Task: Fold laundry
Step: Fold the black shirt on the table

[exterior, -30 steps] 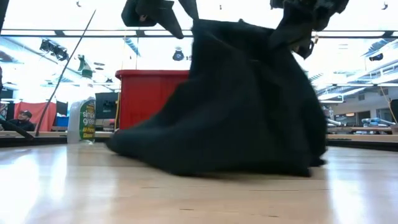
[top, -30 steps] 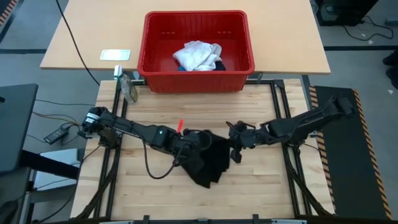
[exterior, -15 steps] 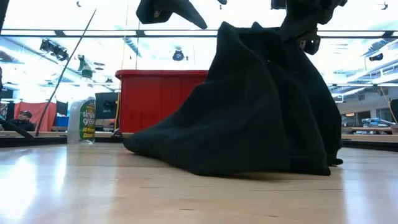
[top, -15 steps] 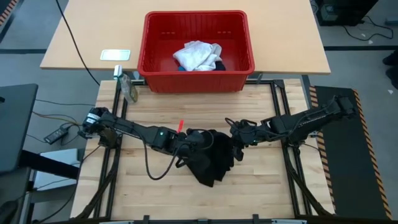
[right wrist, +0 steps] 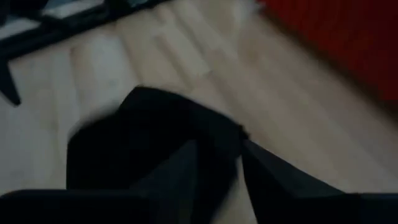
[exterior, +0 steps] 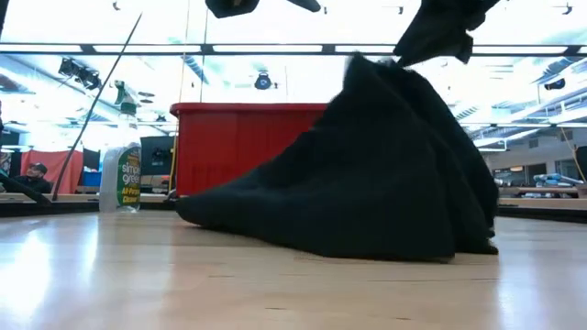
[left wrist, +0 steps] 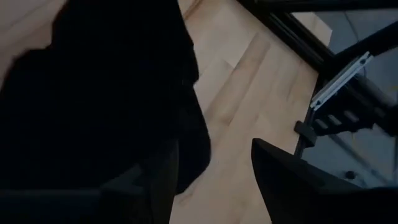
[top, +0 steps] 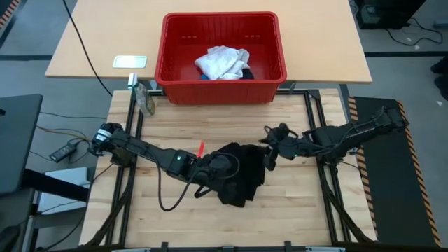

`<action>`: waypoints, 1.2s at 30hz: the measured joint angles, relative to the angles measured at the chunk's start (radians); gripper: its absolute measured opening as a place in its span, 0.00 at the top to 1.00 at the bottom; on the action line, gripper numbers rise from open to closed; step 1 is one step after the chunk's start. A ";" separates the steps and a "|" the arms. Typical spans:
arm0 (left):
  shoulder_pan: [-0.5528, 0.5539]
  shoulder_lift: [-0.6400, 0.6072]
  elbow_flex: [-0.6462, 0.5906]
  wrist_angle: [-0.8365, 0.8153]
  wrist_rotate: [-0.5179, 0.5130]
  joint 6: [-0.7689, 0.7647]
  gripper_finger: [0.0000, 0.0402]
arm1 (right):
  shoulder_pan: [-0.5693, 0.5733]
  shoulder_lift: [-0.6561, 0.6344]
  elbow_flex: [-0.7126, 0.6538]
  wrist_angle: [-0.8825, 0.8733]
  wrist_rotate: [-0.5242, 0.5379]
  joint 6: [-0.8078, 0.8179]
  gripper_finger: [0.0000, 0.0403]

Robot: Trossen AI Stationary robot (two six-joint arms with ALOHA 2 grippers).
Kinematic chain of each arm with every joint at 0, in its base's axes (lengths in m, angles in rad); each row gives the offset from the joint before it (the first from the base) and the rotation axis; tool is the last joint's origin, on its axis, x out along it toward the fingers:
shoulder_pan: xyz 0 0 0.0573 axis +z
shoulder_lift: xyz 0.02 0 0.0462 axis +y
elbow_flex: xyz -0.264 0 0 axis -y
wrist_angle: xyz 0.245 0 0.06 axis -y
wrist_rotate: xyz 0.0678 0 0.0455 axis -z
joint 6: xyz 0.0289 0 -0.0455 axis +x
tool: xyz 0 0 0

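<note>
The black shirt point(top: 236, 171) lies bunched mid-surface point(top: 294, 210), one corner lifted. The left gripper point(left wrist: 214, 180) hangs over it, fingers point(left wrist: 292, 180) parted, empty. The right gripper point(right wrist: 219, 180) is at the shirt's edge; fingers slightly apart, hold uncertain. A white garment point(top: 222, 61) sits in the red basket point(top: 168, 73).

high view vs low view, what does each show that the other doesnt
Only the high view shows the white garment lying inside the red basket, and both arms reaching in from the sides to the black shirt. Only the low view shows the shirt rising to a peak under an arm, and the room behind. Both share the shirt bunched on the table, the basket and the spray bottle.
</note>
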 joint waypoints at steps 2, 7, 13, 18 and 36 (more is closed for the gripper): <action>0.000 0.000 0.000 0.001 -0.002 -0.078 0.49 | 0.000 -0.027 0.000 -0.019 0.041 -0.001 0.60; 0.010 0.030 -0.002 0.032 -0.011 -0.133 0.49 | 0.007 -0.076 0.000 -0.064 0.056 -0.027 0.58; -0.003 0.072 -0.001 0.152 0.007 -0.069 0.49 | 0.088 -0.105 0.001 -0.133 -0.085 0.079 0.60; -0.014 0.099 0.000 0.167 0.021 0.005 0.49 | 0.171 -0.050 -0.019 -0.172 -0.241 0.191 0.62; -0.017 0.328 -0.002 0.349 0.024 0.167 0.49 | 0.325 0.233 -0.220 0.094 -0.214 0.628 0.62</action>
